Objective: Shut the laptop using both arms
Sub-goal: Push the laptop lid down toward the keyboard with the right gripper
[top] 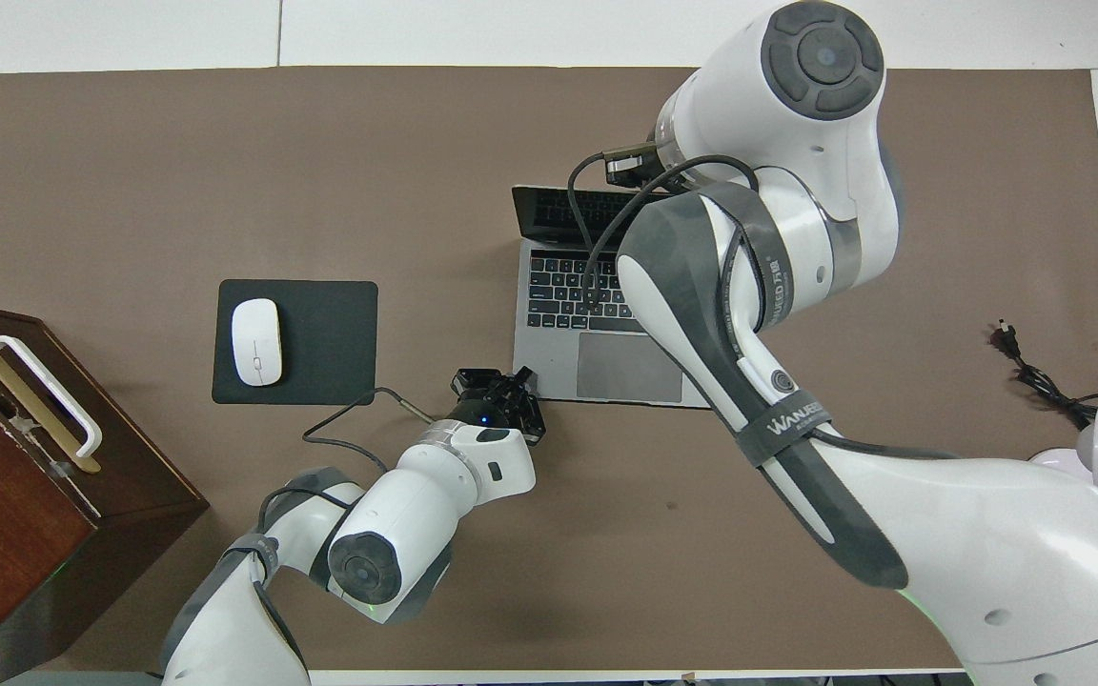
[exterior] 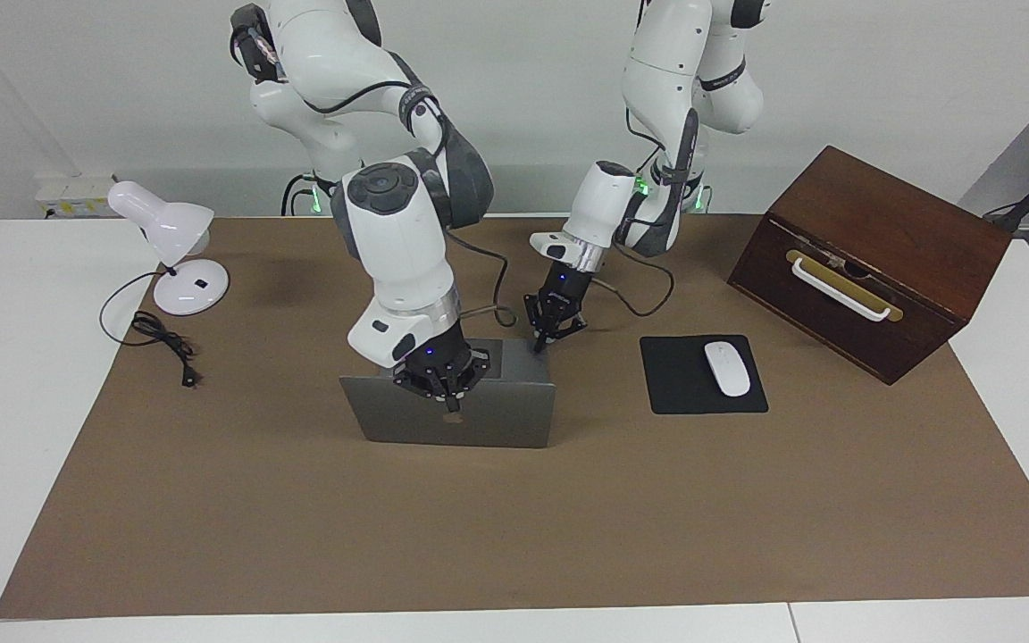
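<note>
— So, where is the laptop (exterior: 456,413) sitting?

— Out on the brown mat (exterior: 514,527), roughly midway between the two arms' ends of the table, beside the black mouse pad (exterior: 693,393), which lies toward the left arm's end. It stands open, its lid raised and its keyboard (top: 573,295) facing the robots.

— And the right gripper (exterior: 448,400)?

— Its fingertips are pressed together, holding nothing. It points down at the lid's upper edge, just above the dark logo. Whether it touches the lid, I cannot tell.

— The left gripper (exterior: 539,345)?

— Also closed with nothing between its fingers. It hangs at the corner of the laptop's base that is nearest the robots, on the mouse pad's side. From overhead the left gripper (top: 501,389) sits right at that corner; contact is unclear.

— What else is on the table?

— A white mouse (exterior: 726,368) rests on the pad. A dark wooden box (exterior: 872,259) with a white handle stands at the left arm's end, and a white desk lamp (exterior: 173,254) with its loose black cord (exterior: 162,339) at the right arm's end.
</note>
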